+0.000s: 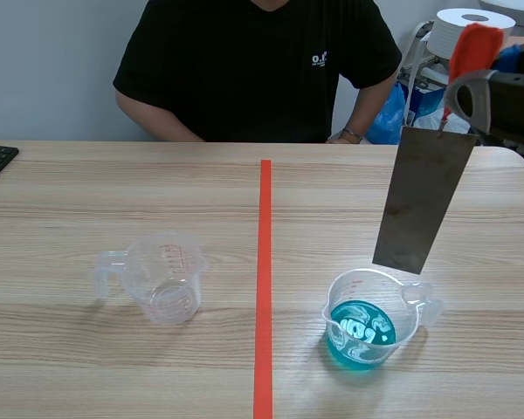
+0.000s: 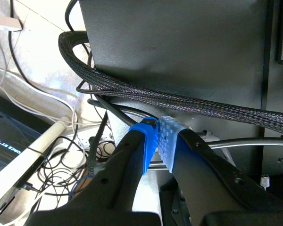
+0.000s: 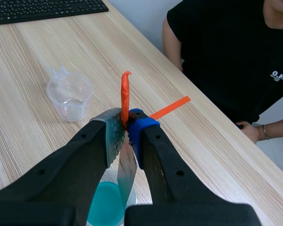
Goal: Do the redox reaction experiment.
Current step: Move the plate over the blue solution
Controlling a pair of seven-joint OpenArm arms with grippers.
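The metal strip [image 1: 424, 196] hangs in the right half of the scene view. Its long axis is near vertical with a slight tilt: the upper end lies toward the upper right of the frame and the lower edge toward the lower left. That lower edge sits just above the rim of the cup of blue liquid [image 1: 371, 321], and we judge that it is not yet immersed.

The right gripper [image 3: 125, 126] is clamped on the orange tag above the strip, with the thin sheet hanging below its fingers. The tag [image 3: 125, 94] stands up from the same grip. In the right wrist view the strip runs down from the gripper, with the blue liquid under it.

We judge that the coming move is a descent along the strip's own axis. The cup lies below the gripper, its centre slightly toward the frame's left of the strip's lower edge.

The left gripper [image 2: 158, 141] is closed on nothing, pads touching, and faces cables and a black housing. We therefore treat the right arm as the nearer one.

An empty cup [image 1: 162, 281] stands left of the red tape line [image 1: 264, 279]. A person [image 1: 258, 61] sits at the top centre.
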